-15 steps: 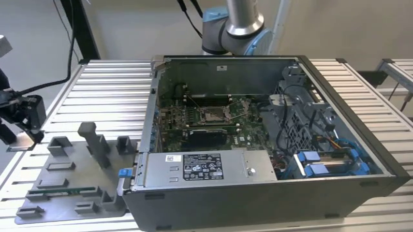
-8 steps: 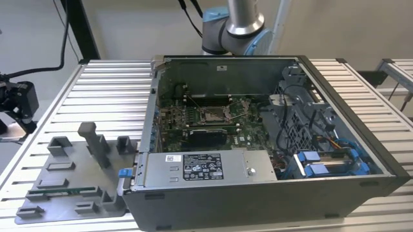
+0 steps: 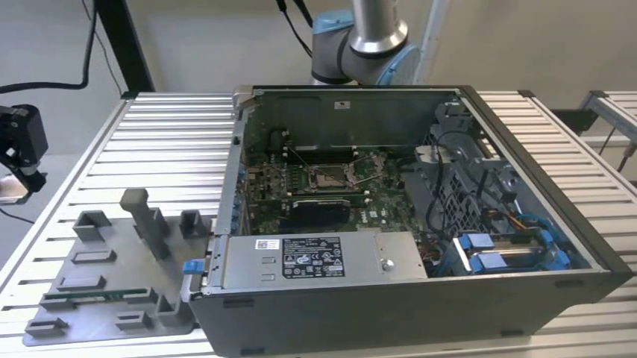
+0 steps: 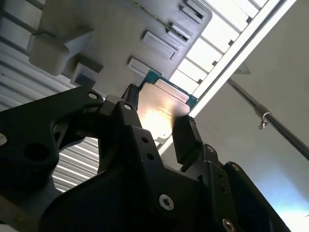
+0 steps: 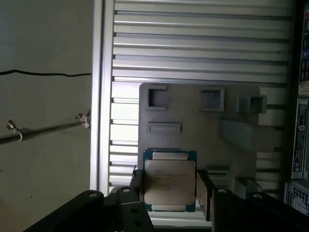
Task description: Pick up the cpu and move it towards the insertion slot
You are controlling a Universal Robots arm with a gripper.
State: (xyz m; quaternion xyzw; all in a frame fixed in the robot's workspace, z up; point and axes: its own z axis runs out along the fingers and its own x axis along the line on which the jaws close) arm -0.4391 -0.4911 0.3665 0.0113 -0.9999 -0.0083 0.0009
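The gripper (image 5: 170, 189) is clamping the cpu (image 5: 170, 176) by two opposite edges, one black finger (image 5: 137, 186) pressing on each side. The chip is showing its silvery lid flat to the first wrist view, and its slightly longer side is running along the fingers. Behind it, the grey tray (image 5: 203, 130) is lying on the slatted table (image 5: 193, 53). Over in the exterior view, the insertion slot (image 3: 330, 177) is sitting well apart from all that, inside the open computer case (image 3: 398, 313), which is standing on the exterior view's right of the tray.
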